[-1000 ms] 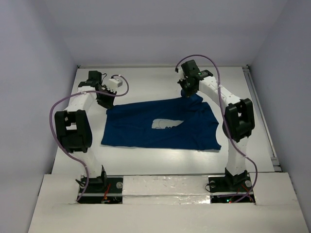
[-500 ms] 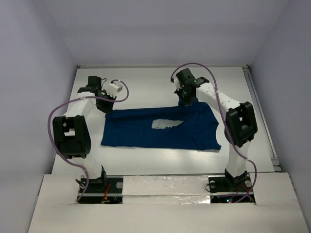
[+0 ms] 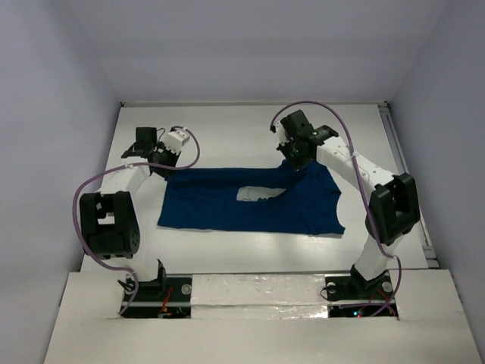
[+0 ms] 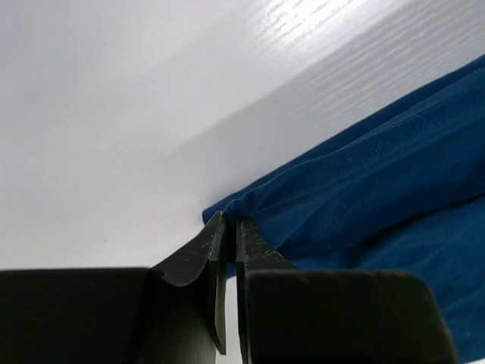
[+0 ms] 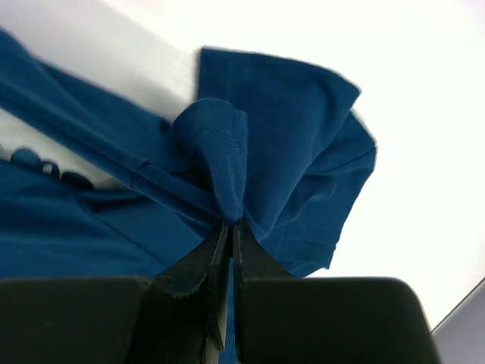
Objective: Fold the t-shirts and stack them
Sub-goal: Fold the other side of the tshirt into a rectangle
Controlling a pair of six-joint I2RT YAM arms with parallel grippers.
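Observation:
The dark navy t-shirt (image 3: 250, 206) lies across the middle of the table, its whitish chest print (image 3: 258, 193) partly covered by a fold along the far edge. My left gripper (image 3: 168, 161) is shut on the shirt's far left corner (image 4: 227, 208). My right gripper (image 3: 298, 161) is shut on a bunched pinch of cloth (image 5: 220, 155) at the far right, by the sleeve (image 5: 318, 152). Both hold the far edge lifted, and the right one has drawn it toward the near side.
The white table (image 3: 250, 129) is boxed in by pale walls on the left, right and back. A raised white ledge (image 3: 250, 292) runs along the near edge over the arm bases. Purple cables loop off both arms.
The right gripper has moved toward the near side with the shirt's far edge, folding it over. The print is about as covered as before.

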